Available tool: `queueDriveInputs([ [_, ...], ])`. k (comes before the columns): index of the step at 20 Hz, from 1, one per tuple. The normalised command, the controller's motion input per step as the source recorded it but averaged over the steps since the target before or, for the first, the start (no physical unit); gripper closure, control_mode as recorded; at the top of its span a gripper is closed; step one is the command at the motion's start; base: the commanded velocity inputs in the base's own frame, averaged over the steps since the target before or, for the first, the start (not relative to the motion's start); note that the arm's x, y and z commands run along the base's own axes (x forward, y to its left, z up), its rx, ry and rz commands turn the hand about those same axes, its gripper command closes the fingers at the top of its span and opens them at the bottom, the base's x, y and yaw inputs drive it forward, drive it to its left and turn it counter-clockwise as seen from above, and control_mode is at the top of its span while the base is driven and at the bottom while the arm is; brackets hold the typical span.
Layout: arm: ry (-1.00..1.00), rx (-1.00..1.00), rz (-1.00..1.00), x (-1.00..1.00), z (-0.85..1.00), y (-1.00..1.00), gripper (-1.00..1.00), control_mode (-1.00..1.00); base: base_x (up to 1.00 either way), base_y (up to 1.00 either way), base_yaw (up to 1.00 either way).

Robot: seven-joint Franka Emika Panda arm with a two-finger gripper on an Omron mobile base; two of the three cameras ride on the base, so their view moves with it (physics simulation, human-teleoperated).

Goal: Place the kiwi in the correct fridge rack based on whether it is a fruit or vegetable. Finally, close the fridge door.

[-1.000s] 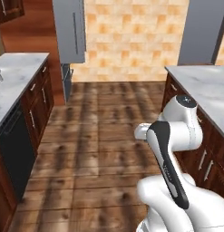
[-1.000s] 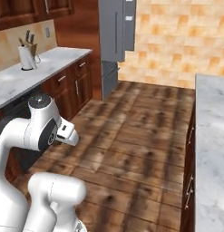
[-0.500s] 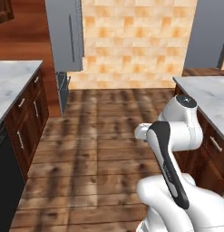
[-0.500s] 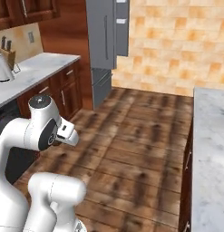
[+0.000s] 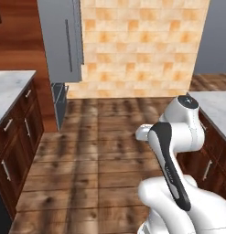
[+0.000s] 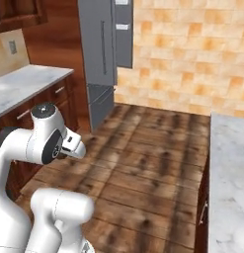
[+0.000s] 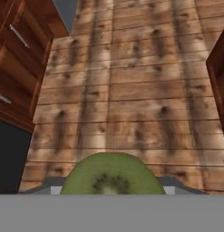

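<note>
Whole scene shifted across both base views against the earlier frames: base turning and driving, not furniture moving. Fridge (image 5: 64, 43) now larger and nearer the left edge of the left base view, with the left counter (image 5: 9, 89) slid toward the edge; in the right base view, fridge doors taller and closer, and the knife block and jar gone off the left side. Arm pose unchanged throughout, folded over the base.

Kiwi (image 7: 111, 174) seen in the hand view, its cut green face with pale core and dark seeds toward the camera, low in the frame, over the wooden floor (image 7: 131, 90). Gripper (image 7: 111, 190) apparently closed on the fruit, grey finger parts just showing on either side of it, though the tips themselves mostly hidden behind the kiwi, so grip width hard to judge.

Step in hand: carrying the kiwi across the kitchen toward the fridge. Placing not yet begun. A fridge door standing open, as seen in the right base view.

Next move, by judgement: more driving to bring the fridge within reach, then squaring up in front of it. After that, reaching to the fruit rack rather than the vegetable one, releasing there, withdrawing, and pushing the door to. Rack positions not visible from here.
</note>
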Motion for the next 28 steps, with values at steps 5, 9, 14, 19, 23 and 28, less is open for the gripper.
queueDriveInputs([
  [5,0.00,0.00,0.00,0.00,0.00,0.00,1.00,1.00,1.00,-0.30,0.00],
  [9,0.00,0.00,0.00,0.00,0.00,0.00,1.00,1.00,1.00,-0.35,0.00],
  [14,0.00,0.00,0.00,0.00,0.00,0.00,1.00,1.00,1.00,-0.42,0.00],
  [19,0.00,0.00,0.00,0.00,0.00,0.00,1.00,1.00,1.00,-0.54,0.00],
  [23,0.00,0.00,0.00,0.00,0.00,0.00,1.00,1.00,1.00,-0.56,0.00],
  [28,0.00,0.00,0.00,0.00,0.00,0.00,1.00,1.00,1.00,-0.52,0.00],
])
